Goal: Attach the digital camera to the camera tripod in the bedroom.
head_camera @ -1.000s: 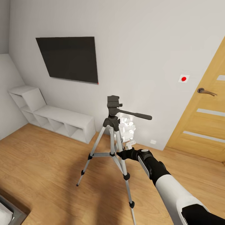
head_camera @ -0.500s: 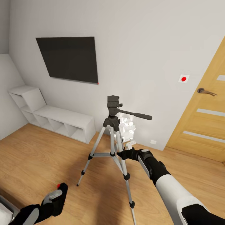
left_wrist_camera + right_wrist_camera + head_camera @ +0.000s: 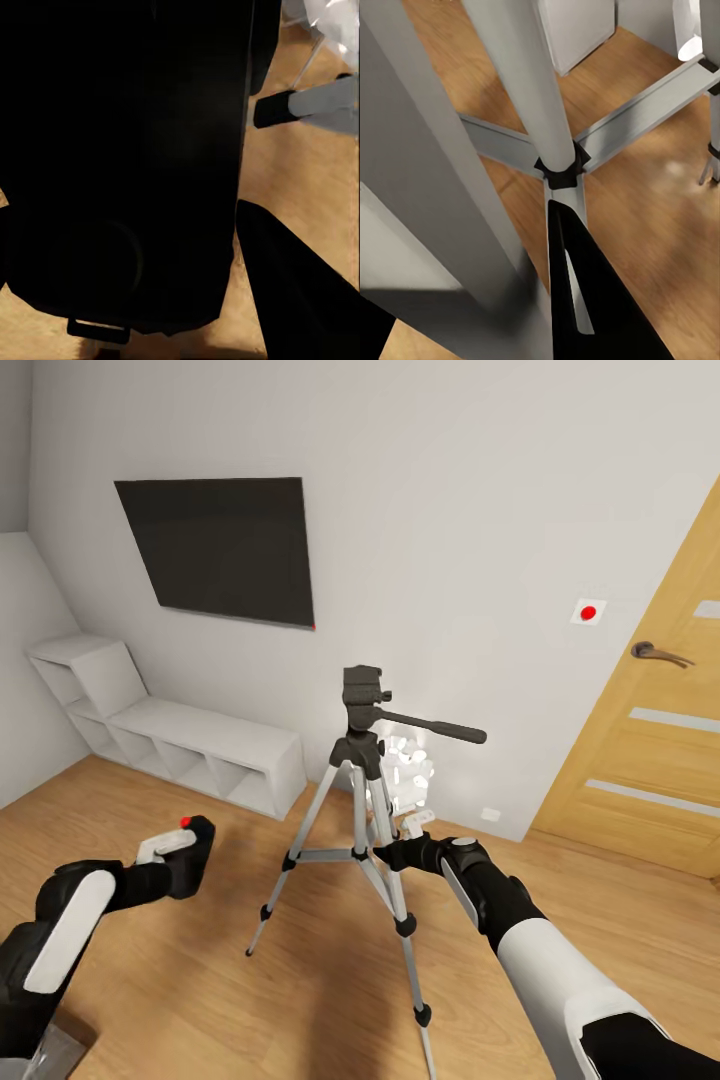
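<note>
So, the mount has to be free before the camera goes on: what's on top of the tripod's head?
Nothing sits on the camera tripod: its black head's top plate is bare. The digital camera is in the left gripper, lower and off to the side. The plate's upper face itself can be seen.

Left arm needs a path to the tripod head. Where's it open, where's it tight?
Open: the air above the bare wood floor between the digital camera in the left gripper and the camera tripod. Tight: its far side, where the right gripper holds a leg under the pan handle.
</note>
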{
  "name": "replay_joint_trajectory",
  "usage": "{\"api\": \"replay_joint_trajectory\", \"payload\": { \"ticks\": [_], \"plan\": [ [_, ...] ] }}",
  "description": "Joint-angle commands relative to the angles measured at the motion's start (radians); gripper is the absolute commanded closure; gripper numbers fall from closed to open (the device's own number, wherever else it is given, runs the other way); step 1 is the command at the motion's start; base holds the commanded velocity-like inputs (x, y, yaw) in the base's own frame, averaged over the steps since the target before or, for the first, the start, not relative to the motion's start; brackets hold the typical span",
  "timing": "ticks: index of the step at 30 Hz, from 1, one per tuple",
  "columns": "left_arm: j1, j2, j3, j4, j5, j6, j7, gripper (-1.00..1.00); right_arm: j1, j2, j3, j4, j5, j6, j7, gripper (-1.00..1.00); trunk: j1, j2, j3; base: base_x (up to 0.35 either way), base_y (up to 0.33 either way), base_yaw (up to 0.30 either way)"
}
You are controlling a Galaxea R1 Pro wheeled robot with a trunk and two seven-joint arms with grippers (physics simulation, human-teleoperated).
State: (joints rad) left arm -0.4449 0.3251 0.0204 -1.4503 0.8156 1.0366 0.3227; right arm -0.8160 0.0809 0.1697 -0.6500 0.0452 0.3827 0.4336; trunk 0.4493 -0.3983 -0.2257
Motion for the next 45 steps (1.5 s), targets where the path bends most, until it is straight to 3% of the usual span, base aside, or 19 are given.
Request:
{"api": "replay_joint_trajectory", "payload": {
  "ticks": [1,3,4,10,12,13,14,15,16,19,20,23,25,28,31,36,45],
  "plan": [
    [-0.03,0.002,0.001,0.004,0.02,0.006,0.009,1.0,0.0,0.0,0.002,0.001,0.079,0.001,0.002,1.0,0.001,-0.002,-0.002,0.0,0.0,0.0],
    [-0.116,0.006,0.003,0.035,0.05,0.009,0.011,1.0,0.0,0.0,0.002,0.001,0.082,0.001,0.002,1.0,0.001,-0.002,-0.002,0.0,0.0,0.0],
    [-0.244,0.005,0.004,0.125,0.091,0.011,0.012,1.0,0.0,0.0,0.001,0.001,0.084,0.001,0.003,1.0,0.001,-0.002,-0.002,0.0,0.0,0.0],
    [-0.473,-0.004,0.001,0.297,0.156,0.011,0.013,1.0,0.0,0.0,0.001,0.001,0.086,0.001,0.003,1.0,0.001,-0.002,-0.002,0.0,0.0,0.0],
    [-0.575,-0.014,-0.003,0.374,0.174,0.011,0.014,1.0,0.0,0.0,0.001,0.001,0.086,0.001,0.004,1.0,0.001,-0.002,-0.002,0.0,0.0,0.0],
    [-0.8,-0.054,-0.008,0.586,0.186,0.011,0.015,1.0,0.0,0.0,0.001,0.001,0.087,0.001,0.004,1.0,0.001,-0.002,-0.002,0.0,0.0,0.0],
    [-0.876,-0.074,-0.009,0.651,0.187,0.011,0.017,1.0,0.0,0.0,0.001,0.001,0.087,0.001,0.004,1.0,0.001,-0.002,-0.002,0.0,0.0,0.0],
    [-0.913,-0.086,-0.009,0.682,0.187,0.011,0.018,1.0,0.0,0.0,0.001,0.001,0.088,0.001,0.005,1.0,0.001,-0.002,-0.002,0.0,0.0,0.0],
    [-0.983,-0.113,-0.01,0.735,0.186,0.011,0.023,1.0,0.0,0.0,0.001,0.001,0.088,0.001,0.005,1.0,0.001,-0.002,-0.002,0.0,0.0,0.0],
    [-1.076,-0.156,-0.01,0.799,0.186,0.011,0.041,1.0,0.0,-0.001,0.001,0.0,0.089,0.001,0.007,1.0,0.001,-0.002,-0.002,0.0,0.0,0.0],
    [-1.13,-0.186,-0.011,0.834,0.186,0.011,0.059,1.0,0.0,-0.001,0.001,0.0,0.09,0.001,0.007,1.0,0.001,-0.002,-0.002,0.0,0.0,0.0],
    [-1.199,-0.23,-0.015,0.878,0.186,0.011,0.087,1.0,-0.001,-0.001,0.001,0.0,0.091,0.001,0.008,1.0,0.001,-0.002,-0.002,0.0,0.0,0.0],
    [-1.256,-0.285,-0.029,0.912,0.185,0.011,0.11,1.0,-0.001,-0.001,0.001,0.0,0.091,0.001,0.008,1.0,0.001,-0.002,-0.002,0.0,0.0,0.0],
    [-1.281,-0.335,-0.056,0.919,0.184,0.011,0.12,1.0,-0.002,-0.001,0.001,0.0,0.091,0.001,0.008,1.0,0.001,-0.002,-0.002,0.0,0.0,0.0],
    [-1.291,-0.358,-0.099,0.921,0.183,0.011,0.124,1.0,-0.002,0.0,0.001,0.0,0.09,0.001,0.008,1.0,0.001,-0.002,-0.002,0.0,0.0,0.0],
    [-1.296,-0.37,-0.158,0.913,0.19,0.011,0.125,1.0,-0.002,0.0,0.001,0.0,0.089,0.001,0.007,1.0,0.001,-0.002,-0.002,0.0,0.0,0.0],
    [-1.298,-0.387,-0.186,0.884,0.196,0.011,0.125,1.0,-0.002,0.0,0.001,0.0,0.086,0.001,0.006,1.0,0.001,-0.002,-0.002,0.0,0.0,0.0]
  ]
}}
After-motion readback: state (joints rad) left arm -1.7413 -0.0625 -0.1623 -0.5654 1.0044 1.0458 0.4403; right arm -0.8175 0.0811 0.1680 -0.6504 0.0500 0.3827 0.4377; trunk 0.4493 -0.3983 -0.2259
